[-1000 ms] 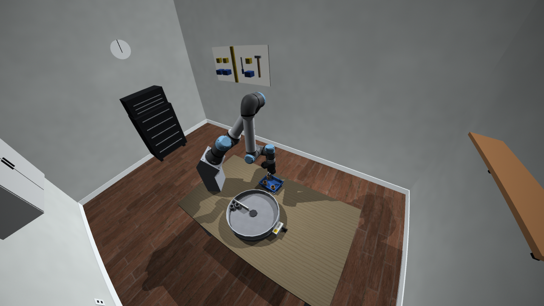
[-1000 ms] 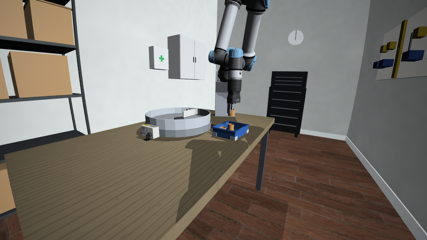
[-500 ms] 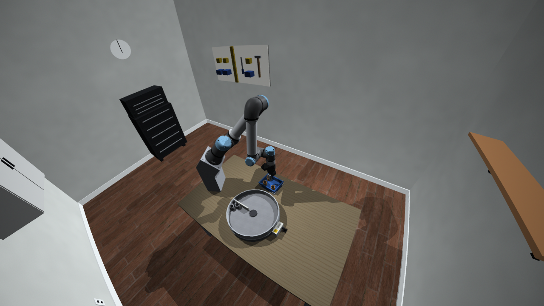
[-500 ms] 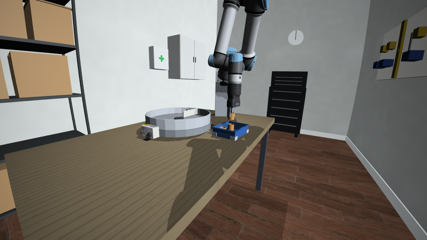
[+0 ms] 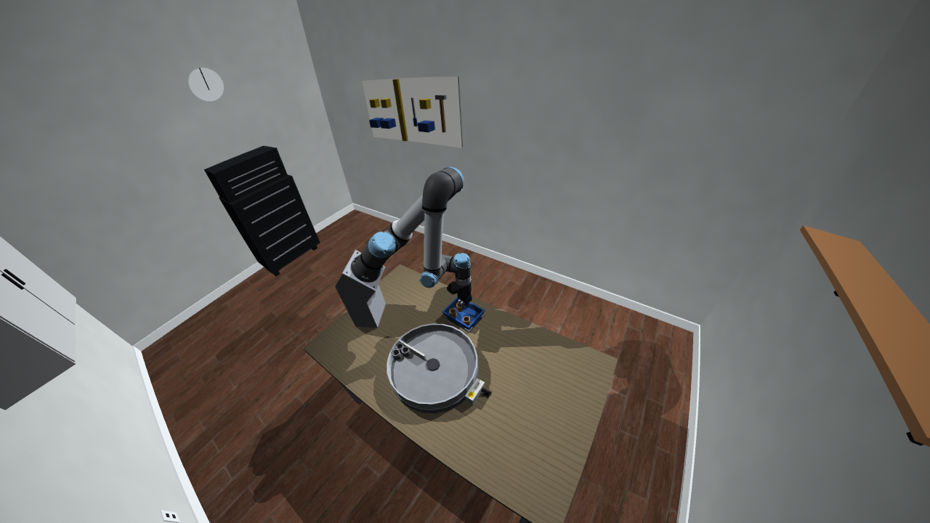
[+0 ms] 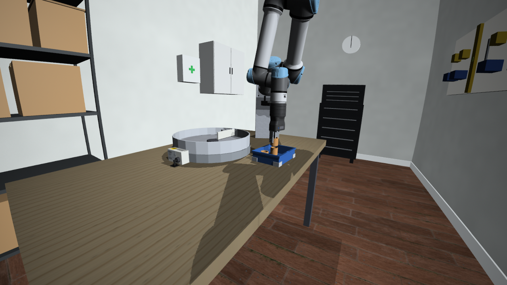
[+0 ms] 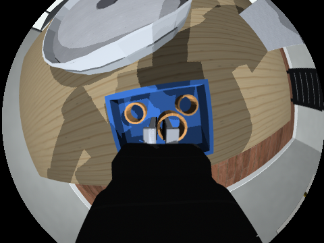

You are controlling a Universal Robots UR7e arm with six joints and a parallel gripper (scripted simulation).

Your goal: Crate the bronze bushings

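Fingers: the gripper (image 5: pixel 461 302) (image 6: pixel 272 142) (image 7: pixel 159 124) is drawn in narrow on a bronze bushing's wall, one fingertip inside the bore, one outside.
Held bushing (image 6: pixel 276 141) (image 7: pixel 185 128): upright, within the crate's outline; whether it touches the crate floor I can't tell.
Loose bronze: two bushings, one nearer (image 5: pixel 466 319) (image 6: pixel 264 151) (image 7: pixel 126 114), one farther (image 5: pixel 453 311) (image 6: pixel 273 151) (image 7: pixel 177 105), both in the crate.
Crate (image 5: pixel 477 320) (image 6: pixel 265 157) (image 7: pixel 210 118): blue, right of the turning table (image 5: pixel 473 370) (image 6: pixel 212 148) (image 7: pixel 128 54) in the exterior view, near the worktable's (image 5: pixel 532 390) (image 6: pixel 124 198) (image 7: pixel 37 101) right edge.
Steel bushings (image 5: pixel 405 350): clustered beside the pale bar (image 5: pixel 412 349) (image 6: pixel 225 133); the top view shows them, the exterior view barely does.
Room: the wrist view shows a gap between the loose pair; the grip sits close to the crate's outer wall.

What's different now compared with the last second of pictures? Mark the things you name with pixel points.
The gripper (image 5: pixel 460 302) (image 6: pixel 273 141) (image 7: pixel 159 124) has moved down, bringing the bronze bushing it grips (image 5: pixel 458 306) (image 6: pixel 276 141) (image 7: pixel 185 127) lower, toward the crate (image 5: pixel 471 327) (image 6: pixel 263 158) (image 7: pixel 210 118). Nothing was newly grasped or released. Whether that bushing touches the crate floor, I can't tell. The two other bronze bushings (image 5: pixel 466 319) (image 6: pixel 274 151) (image 7: pixel 125 113) in the crate and the steel bushings (image 5: pixel 396 354) on the turning table (image 5: pixel 474 365) (image 6: pixel 212 147) (image 7: pixel 135 47) stayed put.
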